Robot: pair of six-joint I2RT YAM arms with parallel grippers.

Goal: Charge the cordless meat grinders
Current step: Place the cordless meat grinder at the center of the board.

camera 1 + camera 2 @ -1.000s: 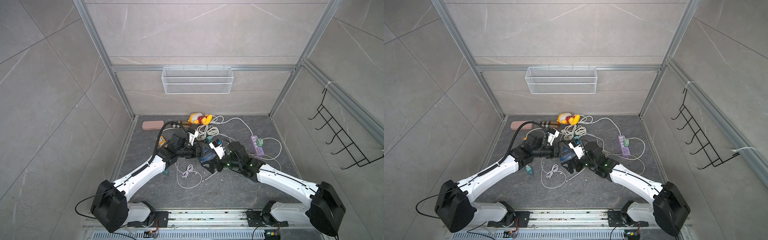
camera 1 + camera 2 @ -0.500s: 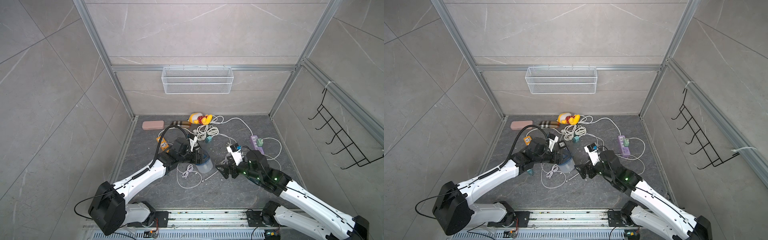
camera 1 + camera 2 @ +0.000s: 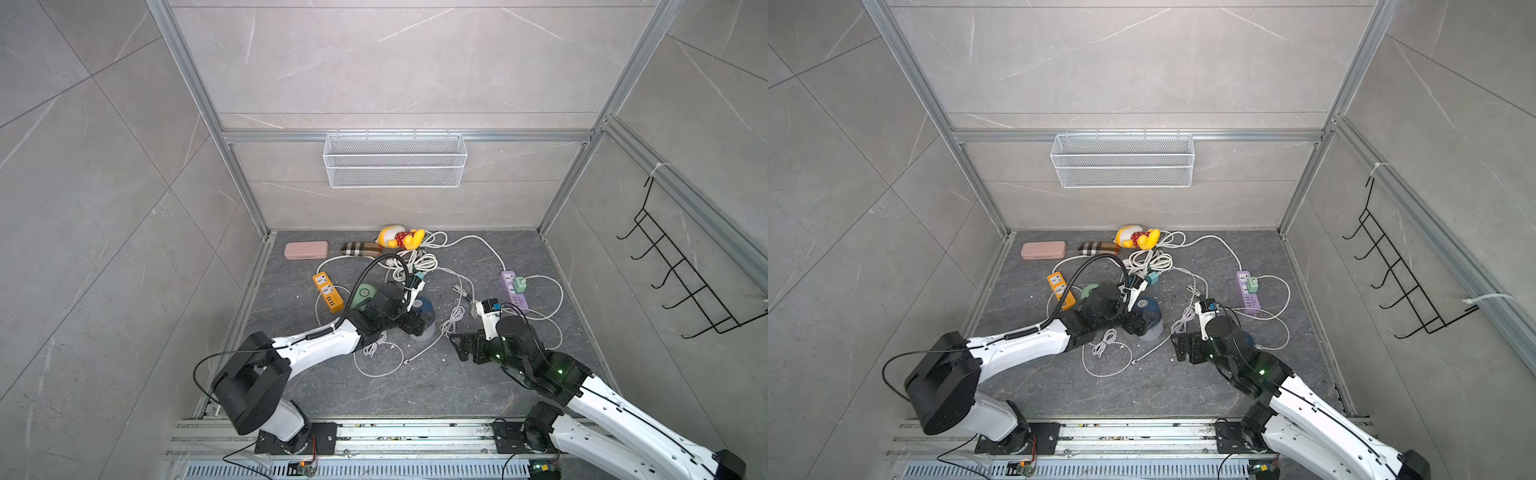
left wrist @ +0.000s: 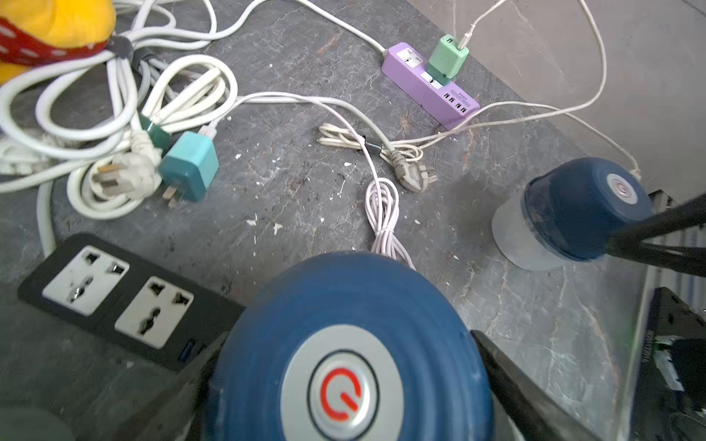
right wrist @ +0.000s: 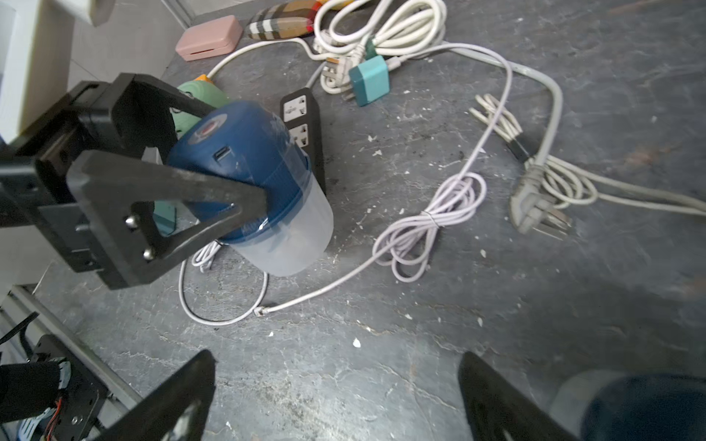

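My right gripper [image 5: 336, 361] hangs released and empty, near one dark blue grinder [image 4: 580, 206] that seems already cabled to the purple power strip [image 4: 431, 84]. The left gripper [image 5: 235, 152] grasps the other blue grinder [image 4: 344, 305], tilted and not yet plugged. The mint green grinder [image 3: 365, 293] stands behind it, no cable visible.

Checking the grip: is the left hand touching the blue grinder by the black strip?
Touching. The right wrist view shows the left hand clamped on both sides of the blue grinder.

Left fingers [image 3: 417, 323] around blue grinder [image 3: 427, 308]
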